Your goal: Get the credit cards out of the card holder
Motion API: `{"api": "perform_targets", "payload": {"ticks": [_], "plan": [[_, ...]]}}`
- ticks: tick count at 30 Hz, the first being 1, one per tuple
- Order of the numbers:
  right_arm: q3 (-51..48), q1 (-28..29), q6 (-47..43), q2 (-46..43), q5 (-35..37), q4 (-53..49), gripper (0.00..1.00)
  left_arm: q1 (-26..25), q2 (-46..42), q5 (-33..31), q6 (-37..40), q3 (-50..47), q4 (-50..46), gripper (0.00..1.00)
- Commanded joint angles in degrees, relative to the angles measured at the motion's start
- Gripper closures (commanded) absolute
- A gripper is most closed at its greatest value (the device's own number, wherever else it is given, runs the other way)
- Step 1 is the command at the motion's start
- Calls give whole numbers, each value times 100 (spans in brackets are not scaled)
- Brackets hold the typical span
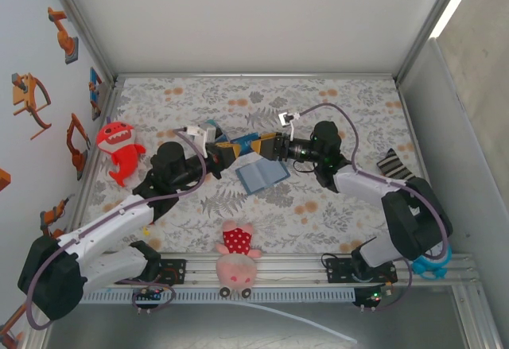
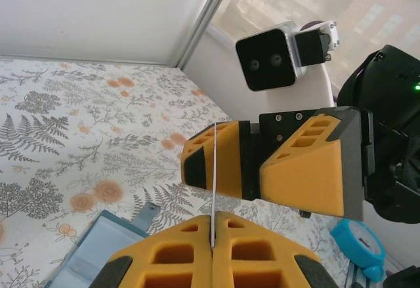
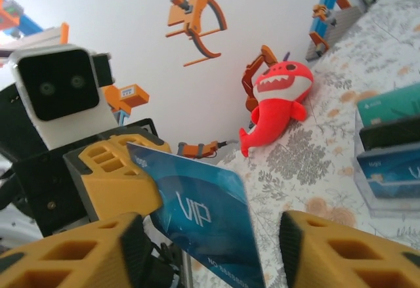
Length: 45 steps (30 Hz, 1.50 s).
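The task is partly done. One blue card (image 3: pixel 197 203) with the letters "VIP" on it is already out of the card holder (image 1: pixel 262 176). The card is up in the air over the middle of the tabletop (image 1: pixel 334 110), and the left pincer (image 2: pixel 213 221) pinches it. In the left wrist view its two yellow jaws are pressed together on the thin edge of the card, with no gap between them.

The right pincer (image 3: pixel 210 226) faces the left one from the other side, very close. Its jaws are spread, one on each side of the card. In the right wrist view there is free space between the card and the jaw on the right, so I judge that it does not grip the card.

The card holder lies open and flat on the tabletop, near the middle, just beside and below the two pincers, toward the near edge. Neither pincer touches it. Its inside looks pale, but I cannot tell if more cards sit in its pockets.

A clear stand with teal, black and blue cards in it is on the tabletop just beyond the left pincer.

What is left, in my judgement: to put this card down on the tabletop, and then to pull out any other cards from the holder.
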Motion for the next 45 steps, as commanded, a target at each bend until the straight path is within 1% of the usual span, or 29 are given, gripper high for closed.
{"api": "perform_targets", "payload": {"ticks": [1,4,6,7,10,15,16,19,20,22,26,30,37,41,45], "plan": [[262,24,499,130,-313,942,67,37,37,67,-227,-117,410,100],[257,24,566,160,-362,1024,85,65,69,63,-293,-147,485,100],[231,24,559,137,-388,1022,93,68,118,65,-319,-148,518,100],[217,24,550,123,-392,1024,96,77,137,71,-331,-149,526,100],[178,24,521,74,-409,1016,100,87,199,100,-371,-149,574,100],[178,22,485,88,-459,1006,100,106,213,198,-350,-63,412,99],[177,24,472,92,-479,988,100,117,183,218,-268,0,233,88],[186,24,394,111,-561,904,100,164,-40,213,157,303,-598,51],[178,24,348,103,-590,836,100,182,-136,160,373,464,-990,44],[177,24,223,91,-623,658,100,203,-275,56,824,806,-1831,36],[152,24,-94,-8,-662,216,100,226,-261,-54,1688,1617,-3422,29],[142,24,-394,-152,-699,-227,100,231,121,219,2543,2364,-4626,28],[148,48,-632,-339,-790,-642,100,249,904,884,3505,3165,-5536,32],[218,92,-938,-448,-782,-1135,100,289,1226,1031,3652,3356,-5649,38],[355,129,-1486,-628,-644,-1942,100,297,1395,1325,3755,3466,-5760,51]]}}
